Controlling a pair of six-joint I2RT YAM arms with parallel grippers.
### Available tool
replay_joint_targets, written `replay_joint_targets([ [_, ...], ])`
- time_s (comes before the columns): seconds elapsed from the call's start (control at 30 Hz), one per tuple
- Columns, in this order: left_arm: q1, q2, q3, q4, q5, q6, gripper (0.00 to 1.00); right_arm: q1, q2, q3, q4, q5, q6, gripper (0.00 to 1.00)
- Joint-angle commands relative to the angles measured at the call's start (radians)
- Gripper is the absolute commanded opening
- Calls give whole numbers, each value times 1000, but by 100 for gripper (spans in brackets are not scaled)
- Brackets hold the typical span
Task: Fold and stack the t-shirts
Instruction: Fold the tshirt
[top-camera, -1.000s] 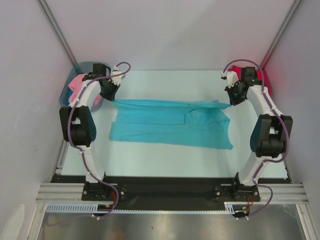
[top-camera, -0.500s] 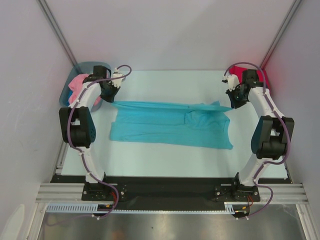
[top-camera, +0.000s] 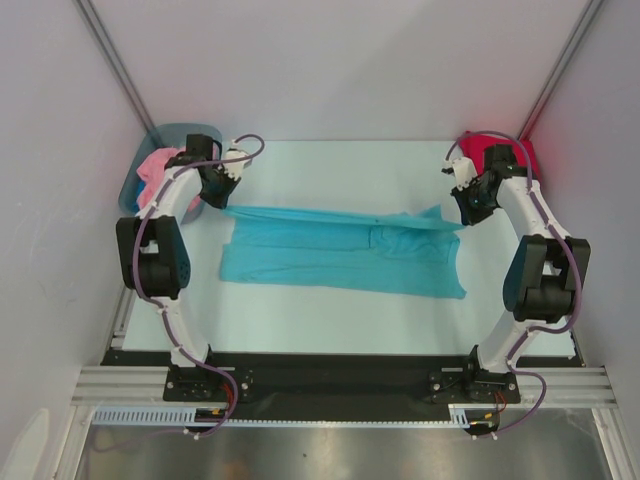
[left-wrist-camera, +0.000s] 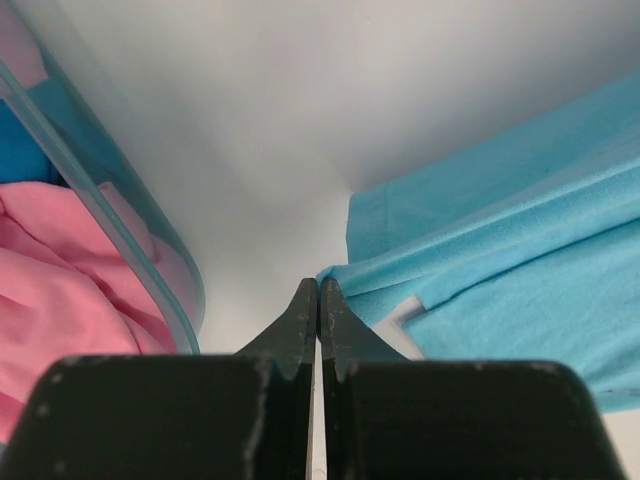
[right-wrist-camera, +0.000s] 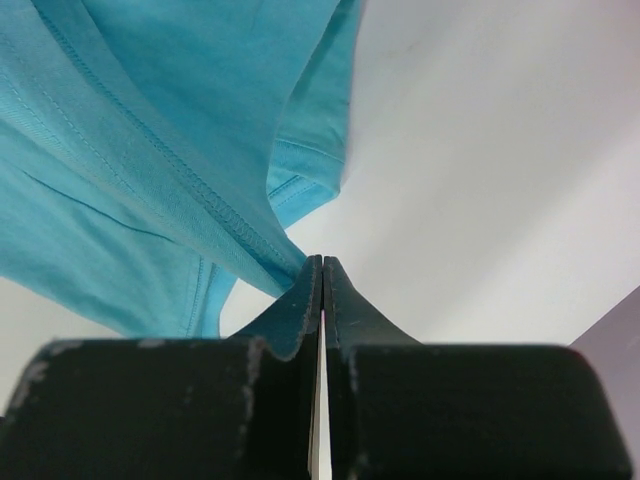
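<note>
The turquoise t-shirt (top-camera: 340, 250) lies partly folded across the middle of the table, its far edge stretched in a line between my two grippers. My left gripper (top-camera: 224, 203) is shut on the shirt's far left corner; the left wrist view shows the closed gripper (left-wrist-camera: 319, 286) pinching the turquoise t-shirt (left-wrist-camera: 500, 250). Over on the other side, my right gripper (top-camera: 462, 218) is shut on the far right corner. The right wrist view shows the gripper (right-wrist-camera: 322, 263) with the turquoise t-shirt (right-wrist-camera: 130, 130) hanging from it. The pink t-shirt (top-camera: 155, 166) sits bunched in the tub. The crimson t-shirt (top-camera: 527, 156) lies at the back right.
The grey-blue plastic tub (top-camera: 172, 135) stands at the back left corner, close behind my left gripper; its translucent rim (left-wrist-camera: 150, 262) and the pink t-shirt (left-wrist-camera: 60, 300) fill the left of the left wrist view. White walls enclose the table on three sides.
Both arms have shifted slightly toward the front, and the shirt's far edge now runs straighter and tighter between the grippers. Both grips stay the same.
</note>
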Motion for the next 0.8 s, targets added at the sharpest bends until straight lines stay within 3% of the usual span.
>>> replay_joint_targets([
  [0.0,9,-88,-25,53,-28,-3,0,-16,-58,-2,-21,24,-27,0],
  [0.17,9,-203,-123,188,80,-13,0,-10,-59,-9,-28,24,-22,0],
  [0.33,9,-214,-60,26,220,62,0,11,-71,-29,-31,33,-34,0],
  [0.6,3,-256,-71,24,248,48,0,25,-65,-42,-19,33,-15,0],
  [0.77,0,-279,-117,-5,246,149,0,33,-64,-43,-18,37,-19,0],
])
